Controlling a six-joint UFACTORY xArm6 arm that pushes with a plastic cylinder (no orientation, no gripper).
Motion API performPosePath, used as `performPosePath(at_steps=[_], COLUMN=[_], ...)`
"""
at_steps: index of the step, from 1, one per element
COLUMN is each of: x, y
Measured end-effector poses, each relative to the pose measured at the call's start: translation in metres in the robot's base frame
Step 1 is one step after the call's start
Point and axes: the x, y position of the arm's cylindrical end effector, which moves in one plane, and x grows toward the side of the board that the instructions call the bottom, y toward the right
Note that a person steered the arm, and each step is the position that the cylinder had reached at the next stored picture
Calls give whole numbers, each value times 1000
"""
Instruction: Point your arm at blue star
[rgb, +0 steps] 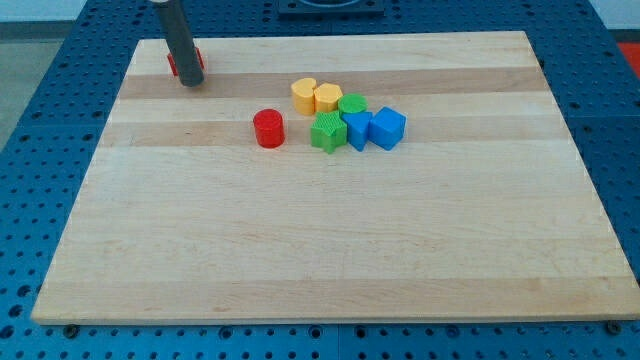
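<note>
The blue star (357, 129) lies in a cluster near the middle of the wooden board (330, 250), between a green star (327, 131) on its left and a blue cube (387, 128) on its right. My tip (191, 82) is at the board's top left corner, far to the left of the blue star. It stands in front of a red block (176, 63) whose shape is mostly hidden by the rod.
A red cylinder (268, 128) stands alone to the left of the cluster. Two yellow blocks (305, 95) (328, 98) and a green cylinder (352, 105) sit at the top of the cluster. Blue perforated table surrounds the board.
</note>
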Motion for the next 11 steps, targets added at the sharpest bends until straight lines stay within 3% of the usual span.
performPosePath(at_steps=[1, 4, 6, 7, 8, 10, 11], x=[-15, -9, 84, 148, 186, 167, 145], y=[-4, -7, 19, 57, 118, 231, 244])
